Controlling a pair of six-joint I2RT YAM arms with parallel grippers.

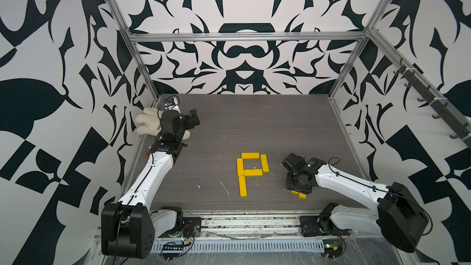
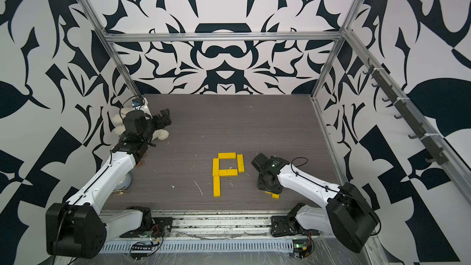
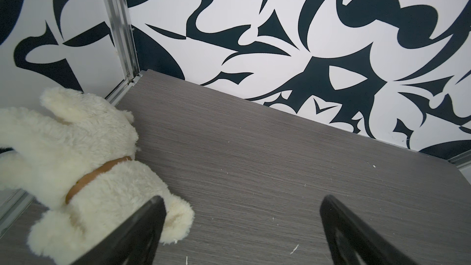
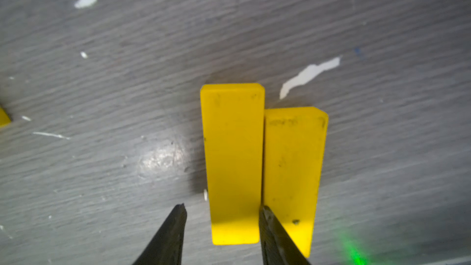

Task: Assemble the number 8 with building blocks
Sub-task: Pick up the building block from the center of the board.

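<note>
1. Grey wood-grain tabletop [image 1: 224,123], boxed in by black-and-white patterned walls, carries everything; pale scuffs fleck it.
2. Done: the number 8 [image 1: 253,172] stands partly built near the front middle of the table. Four building blocks [image 1: 251,155] close its upper loop as the top, both sides and the middle crossbar, meeting at the corners. A fifth, the lower-left stroke [image 1: 243,186], runs down from the left corner (so the figure reads as a "P" for now).
3. Left to do, as I judge it: the lower-right stroke and the bottom bar, which is two placements.
4. The pieces for those, the spare pair [image 2: 274,196], lie flat to the right of the figure. They are mostly hidden under the right arm's wrist in both top views.
5. The right gripper [image 4: 223,207] points down over them, its jaws partly apart astride one spare block [image 4: 233,161]. One tip sits at the seam with the neighbour block [image 4: 293,169], whose long edge touches the first and which lies slightly staggered. The other tip stands clear of the outer edge, so nothing looks clamped.
6. The left gripper [image 3: 242,200] is spread wide and empty near the far-left corner, beside a white plush toy [image 3: 76,161] and well apart from every block.
7. Count: seven yellow blocks (five placed, two loose), one plush toy, two arms.
</note>
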